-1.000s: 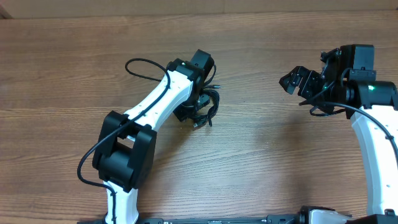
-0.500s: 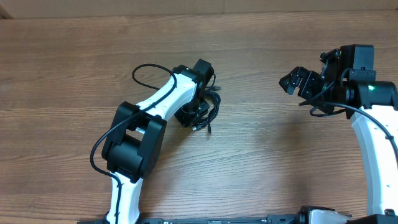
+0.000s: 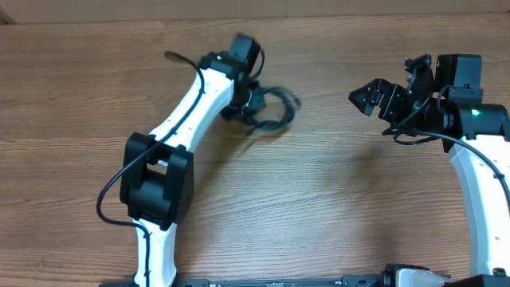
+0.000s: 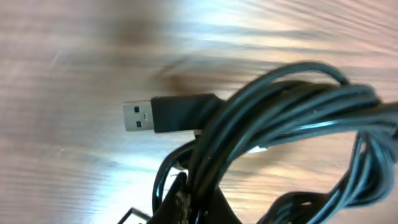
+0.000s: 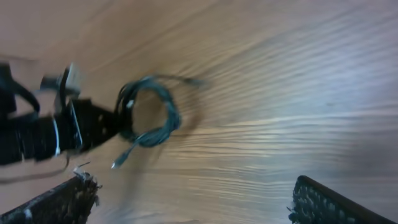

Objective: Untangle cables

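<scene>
Clearly we have a light, limp bundle: the cables (image 4: 292, 104) hang near the centre, pinched in the closed left gripper (image 3: 250, 104), while the right gripper (image 3: 367, 97) hovers spread open at the far right. The stiff USB plug (image 4: 174, 114) poking free of the coil looks our best hold.

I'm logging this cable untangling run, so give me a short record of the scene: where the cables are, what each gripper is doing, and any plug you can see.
cables: one black looped bundle, still tangled
left gripper: shut on the cables, holding one side of the loop
right gripper: open, empty, well off to the right of the cables
USB plug: silver-tipped, sticking out of the bundle, seen in the left wrist view
table: wood grain
bundle height: looks raised off the table, but the blur leaves this uncertain
</scene>
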Controlling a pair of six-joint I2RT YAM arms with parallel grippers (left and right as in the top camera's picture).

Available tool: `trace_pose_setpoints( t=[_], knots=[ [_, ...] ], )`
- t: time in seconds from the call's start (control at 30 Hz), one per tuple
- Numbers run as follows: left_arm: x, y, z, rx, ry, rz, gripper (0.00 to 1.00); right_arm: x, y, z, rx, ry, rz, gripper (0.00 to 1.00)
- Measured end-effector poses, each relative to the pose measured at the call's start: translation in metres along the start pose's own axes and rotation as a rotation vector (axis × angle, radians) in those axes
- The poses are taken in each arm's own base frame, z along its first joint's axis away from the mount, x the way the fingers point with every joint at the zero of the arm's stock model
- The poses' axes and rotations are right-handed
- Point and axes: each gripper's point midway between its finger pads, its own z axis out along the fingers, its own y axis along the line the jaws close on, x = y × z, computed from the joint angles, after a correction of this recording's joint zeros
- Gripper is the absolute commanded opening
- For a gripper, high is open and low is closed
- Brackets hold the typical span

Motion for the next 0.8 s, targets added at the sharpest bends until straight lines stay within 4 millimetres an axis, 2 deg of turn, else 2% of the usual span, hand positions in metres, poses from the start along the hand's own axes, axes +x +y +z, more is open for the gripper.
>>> trace_pose_setpoints(
  t=[0.07, 0.1, 0.17, 0.2, 0.4, 0.5, 0.6, 0.67, 0.7, 0.8],
  knots=[
    [-0.004, -0.031, -0.03, 0.136, -0.02, 0.231, 0.04, 0.003, 0.016, 0.002, -0.068, 0.014, -0.032, 0.99],
    [-0.002, -0.041, -0.045, 0.18, -0.027, 0.322, 0.04, 0.005, 0.025, 0.004, -0.095, 0.021, -0.054, 0.99],
    [0.007, -0.052, -0.069, 0.239, -0.031, 0.492, 0.04, 0.015, 0.05, 0.012, -0.143, 0.046, -0.12, 0.99],
    [0.008, -0.053, -0.074, 0.252, -0.035, 0.538, 0.04, 0.019, 0.055, 0.015, -0.146, 0.056, -0.133, 0.99],
    [0.007, -0.038, -0.082, 0.281, -0.006, 0.578, 0.04, 0.035, 0.071, 0.033, -0.107, 0.088, -0.156, 0.92],
    [0.004, -0.029, -0.083, 0.281, 0.001, 0.552, 0.04, 0.05, 0.07, 0.064, -0.064, 0.163, -0.129, 0.9],
    [0.004, -0.029, -0.083, 0.287, 0.006, 0.526, 0.04, 0.066, 0.071, 0.097, -0.031, 0.229, -0.118, 0.88],
    [0.004, -0.03, -0.084, 0.29, 0.009, 0.514, 0.04, 0.071, 0.074, 0.11, -0.018, 0.238, -0.119, 0.85],
    [0.004, -0.03, -0.084, 0.29, 0.009, 0.51, 0.04, 0.07, 0.073, 0.112, -0.003, 0.229, -0.112, 0.79],
    [0.009, -0.028, -0.083, 0.288, 0.03, 0.5, 0.04, 0.065, 0.053, 0.116, 0.115, 0.19, -0.021, 0.74]
  ],
)
